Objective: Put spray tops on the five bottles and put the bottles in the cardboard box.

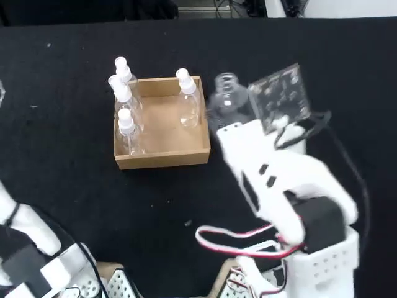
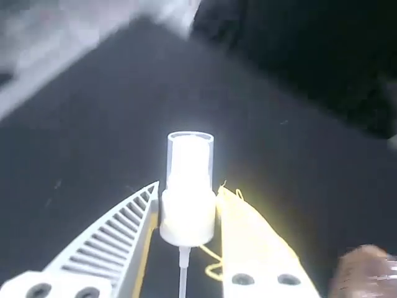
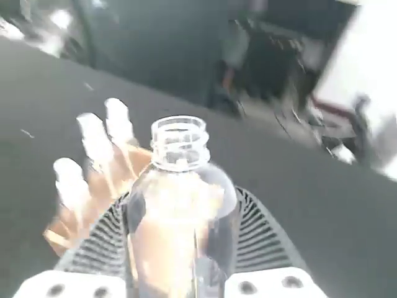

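my table [image 1: 62, 205] is covered in black cloth, a few pale specks [image 1: 188, 223] on it; past its far edge I see dark cables [image 1: 231, 7] and a white surface [image 1: 347, 7]

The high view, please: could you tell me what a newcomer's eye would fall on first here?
The uncapped bottle held upright in the right gripper, beside the cardboard box, draws the eye first. Next come the four capped bottles standing in that box.
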Motion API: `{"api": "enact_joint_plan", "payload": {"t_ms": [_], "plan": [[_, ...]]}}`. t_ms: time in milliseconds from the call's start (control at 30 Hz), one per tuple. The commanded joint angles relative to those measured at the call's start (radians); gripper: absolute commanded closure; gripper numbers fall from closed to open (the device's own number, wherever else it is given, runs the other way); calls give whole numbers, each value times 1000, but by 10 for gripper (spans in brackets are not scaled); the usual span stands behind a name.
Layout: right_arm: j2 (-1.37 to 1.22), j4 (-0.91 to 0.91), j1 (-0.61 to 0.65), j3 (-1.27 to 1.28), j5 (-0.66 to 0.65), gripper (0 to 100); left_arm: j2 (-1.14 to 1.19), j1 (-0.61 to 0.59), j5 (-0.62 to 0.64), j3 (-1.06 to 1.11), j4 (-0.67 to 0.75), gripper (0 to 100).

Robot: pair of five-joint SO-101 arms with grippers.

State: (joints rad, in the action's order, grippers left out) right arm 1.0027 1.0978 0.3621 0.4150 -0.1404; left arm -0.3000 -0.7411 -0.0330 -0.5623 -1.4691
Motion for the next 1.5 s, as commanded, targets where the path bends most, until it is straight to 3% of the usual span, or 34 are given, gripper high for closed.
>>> {"api": "enact_joint_plan", "payload": {"t_ms": [0,167,367,533,633,800,1000,1133,1367,1467], "plan": [[81,-253,103,170,9,988,-63,157,-2,-262,-34,967],[180,-443,184,364,11,988,-104,461,-3,-521,-34,967],[302,-460,196,458,41,988,-110,768,-3,-682,20,967],[329,-493,198,504,178,988,-103,1047,-9,-653,195,967],[335,-563,198,567,193,988,-110,1171,-9,-567,272,967],[337,-675,198,648,198,988,-115,1248,-3,-476,285,969],[338,-687,193,665,199,988,-115,1377,-2,-410,278,970],[338,-684,193,668,199,988,-115,1437,-2,-414,166,971],[338,-664,195,673,199,988,-117,1412,-2,-498,150,971],[338,-664,193,674,199,988,-124,1419,0,-544,63,971]]}}
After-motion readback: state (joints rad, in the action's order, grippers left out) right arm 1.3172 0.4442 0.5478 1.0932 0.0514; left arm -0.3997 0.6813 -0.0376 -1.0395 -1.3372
